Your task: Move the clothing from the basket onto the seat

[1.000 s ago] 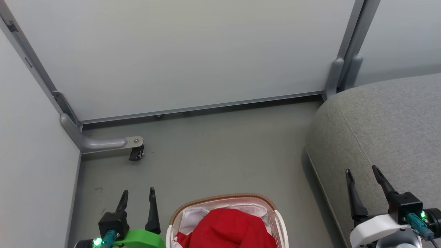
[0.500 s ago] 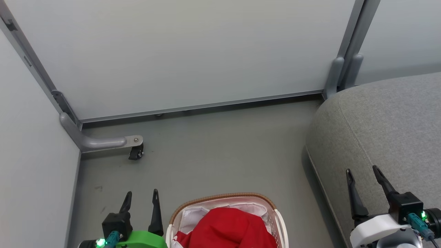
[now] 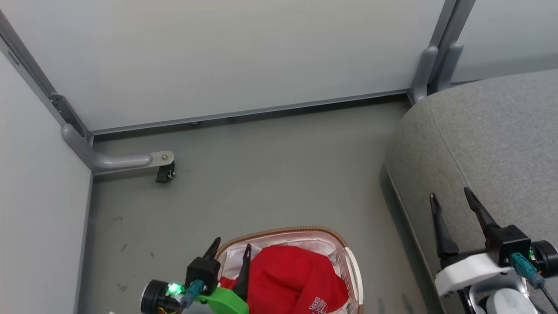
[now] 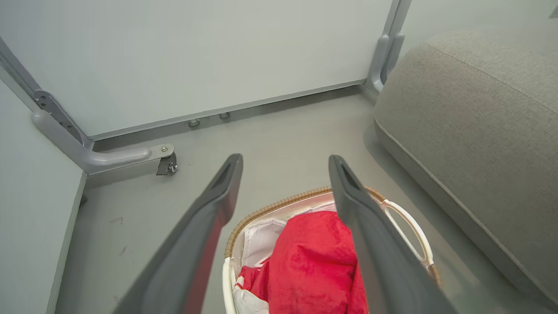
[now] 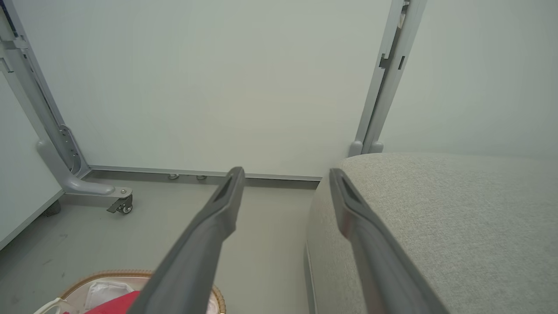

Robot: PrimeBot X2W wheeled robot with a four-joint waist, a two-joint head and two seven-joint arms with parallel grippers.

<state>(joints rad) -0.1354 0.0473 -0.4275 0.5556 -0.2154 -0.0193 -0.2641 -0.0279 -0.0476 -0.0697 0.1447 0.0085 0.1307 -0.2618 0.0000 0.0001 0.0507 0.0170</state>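
Observation:
Red clothing is heaped in the white basket with a brown woven rim, at the bottom middle of the head view; white lettering shows on one fold. My left gripper hovers open over the basket's left rim, nothing between its fingers. From the left wrist the clothing lies below and between the fingers, inside the basket. The grey seat fills the right side. My right gripper stands open above the seat's edge, holding nothing. The right wrist view has the seat at right and the basket at lower left.
The basket stands on a grey floor enclosed by pale partition panels. A grey metal foot with a small black caster juts out at the left. A grey post rises at the seat's far corner.
My left gripper has swung right from beside the basket to over its left rim. The head camera has tilted, shifting the whole picture. The right gripper stays open above the seat.

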